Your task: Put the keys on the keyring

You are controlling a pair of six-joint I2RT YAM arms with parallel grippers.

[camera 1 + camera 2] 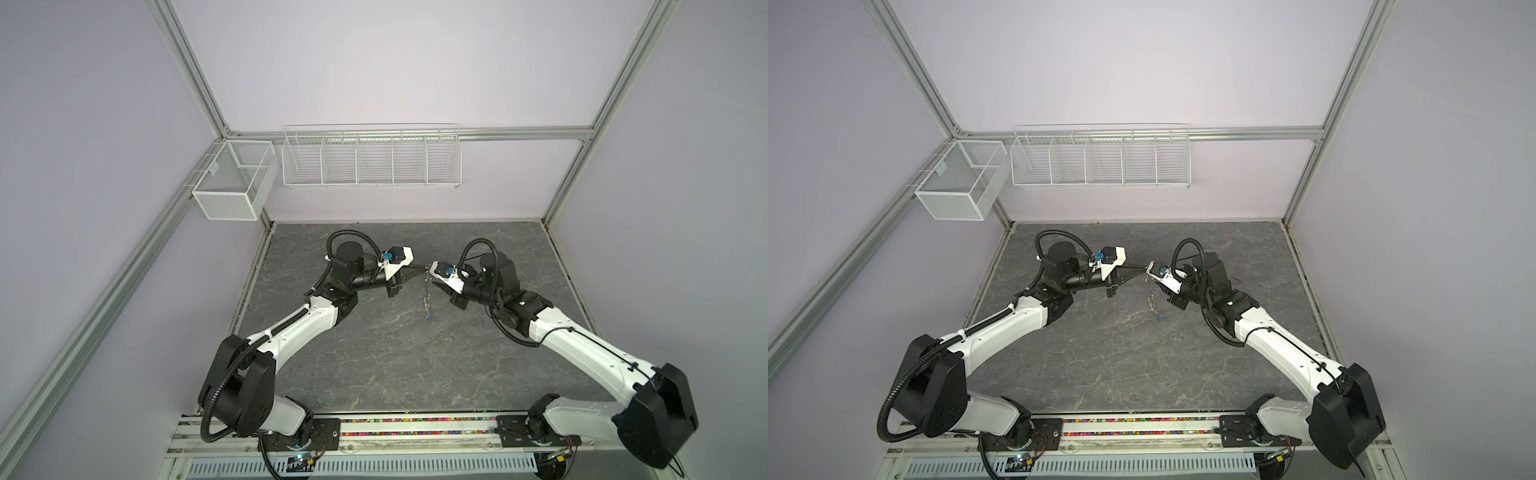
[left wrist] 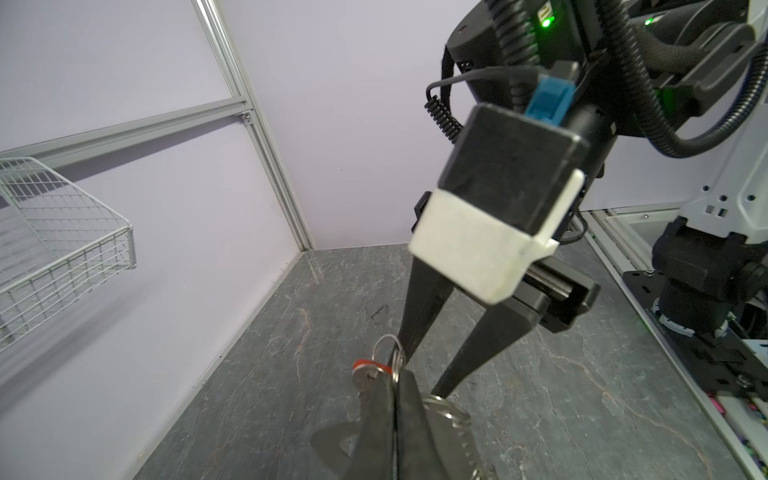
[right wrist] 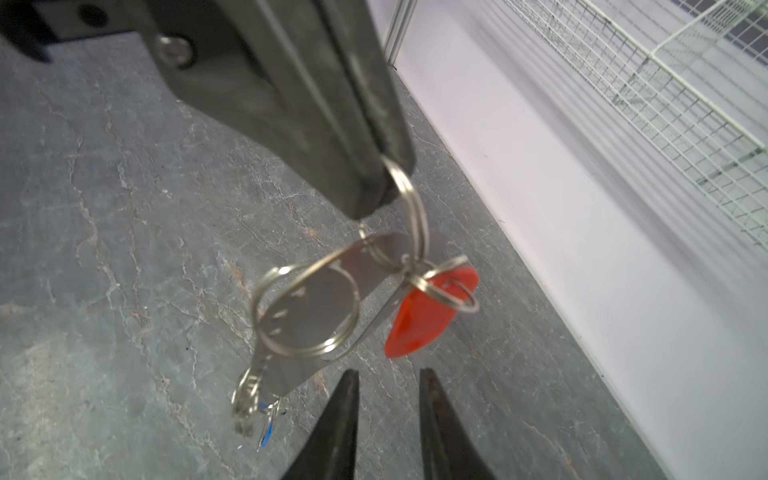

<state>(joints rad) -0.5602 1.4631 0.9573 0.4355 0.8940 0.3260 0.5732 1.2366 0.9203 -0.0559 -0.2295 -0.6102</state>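
Keyring [image 3: 309, 307] hangs mid-frame over the table [image 3: 104, 208] from left gripper [image 3: 376, 187] clamped on its top end, orange-red key [image 3: 424, 320] and blue key [image 3: 266, 430] dangling off it, probably presented so right gripper [image 3: 388, 376], jaws apart at lower centre, can reach.

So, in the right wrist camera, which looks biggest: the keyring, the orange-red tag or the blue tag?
1. keyring
2. orange-red tag
3. blue tag: only a thin sliver shows, and it hangs at the keyring's far end, so its real size is unsure.
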